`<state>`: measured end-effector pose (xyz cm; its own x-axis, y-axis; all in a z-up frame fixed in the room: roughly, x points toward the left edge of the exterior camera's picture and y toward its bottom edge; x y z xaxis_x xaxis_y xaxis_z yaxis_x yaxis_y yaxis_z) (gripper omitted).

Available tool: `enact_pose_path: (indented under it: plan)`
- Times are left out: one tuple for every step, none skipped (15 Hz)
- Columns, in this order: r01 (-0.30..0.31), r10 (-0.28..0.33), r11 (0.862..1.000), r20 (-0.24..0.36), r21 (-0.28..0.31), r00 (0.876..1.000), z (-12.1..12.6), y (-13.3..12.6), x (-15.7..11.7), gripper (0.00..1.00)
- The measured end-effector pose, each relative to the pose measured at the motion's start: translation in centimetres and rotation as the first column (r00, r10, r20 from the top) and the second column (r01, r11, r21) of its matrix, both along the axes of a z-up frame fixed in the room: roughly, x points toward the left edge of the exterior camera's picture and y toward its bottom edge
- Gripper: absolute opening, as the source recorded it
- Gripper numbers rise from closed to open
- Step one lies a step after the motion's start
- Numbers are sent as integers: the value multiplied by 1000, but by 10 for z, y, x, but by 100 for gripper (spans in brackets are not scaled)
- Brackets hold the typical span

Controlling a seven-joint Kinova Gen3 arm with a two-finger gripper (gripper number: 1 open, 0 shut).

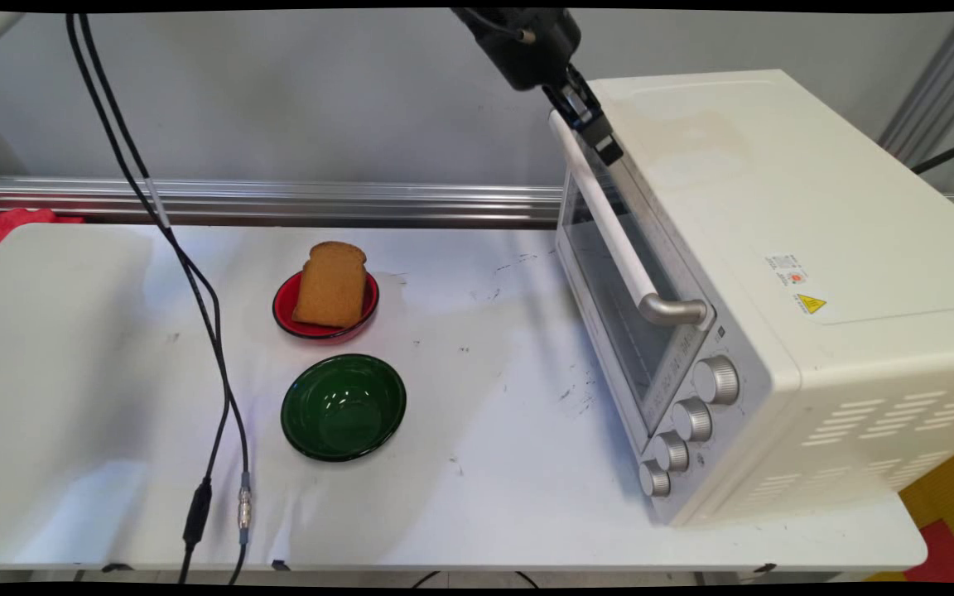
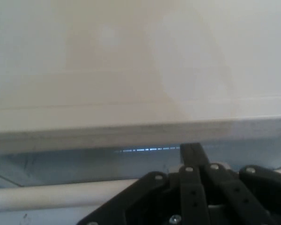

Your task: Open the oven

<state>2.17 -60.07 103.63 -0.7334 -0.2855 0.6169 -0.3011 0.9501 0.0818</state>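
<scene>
My gripper (image 1: 601, 136) hangs at the far end of the oven (image 1: 775, 290) door's top edge, right by the far end of the handle (image 1: 609, 219); it is shut, but I cannot tell whether it touches the bar. In my hand view the handle (image 2: 51, 194) runs as a pale round bar just beside my black linkage, with the oven's flat cream top (image 2: 131, 70) filling the rest above it.

The oven is a boxy cream metal case with a glass door and four ribbed silver knobs (image 1: 688, 430), standing on the desk's right end and reaching close to the near right corner.

The white desk (image 1: 485, 463) lies open between the oven and two bowls nearer its middle. A glossy red bowl (image 1: 286, 319) toward the far edge holds a brown slice of toast (image 1: 330, 285) leaning upright; a shiny round green bowl (image 1: 343, 407) sits just beside it, nearer the front edge. Two black cables (image 1: 212, 331) hang down over the desk's left part.
</scene>
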Motion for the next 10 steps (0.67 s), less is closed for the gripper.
enact_pose_path:
  plan:
    - [-7, 7, 1000, -3, 4, 1000, -6, -1, -1, 0]
    - [-13, 13, 1000, -5, 9, 1000, -11, -1, -3, 0]
    - [-18, 18, 1000, -8, 14, 1000, -16, -1, -4, 0]
    - [-21, 21, 1000, -10, 17, 1000, -19, -2, -6, 0]
    - [-25, 25, 999, -13, 21, 1000, -23, -2, -7, 0]
    - [-29, 29, 999, -15, 24, 999, -26, -2, -8, 0]
    - [-31, 31, 999, -17, 26, 999, -28, -2, -9, 0]
    - [-34, 34, 999, -19, 29, 999, -31, -2, -10, 0]
    - [-37, 37, 999, -21, 32, 999, -33, -2, -11, 0]
    - [-38, 39, 999, -21, 35, 999, -36, -2, -11, 0]
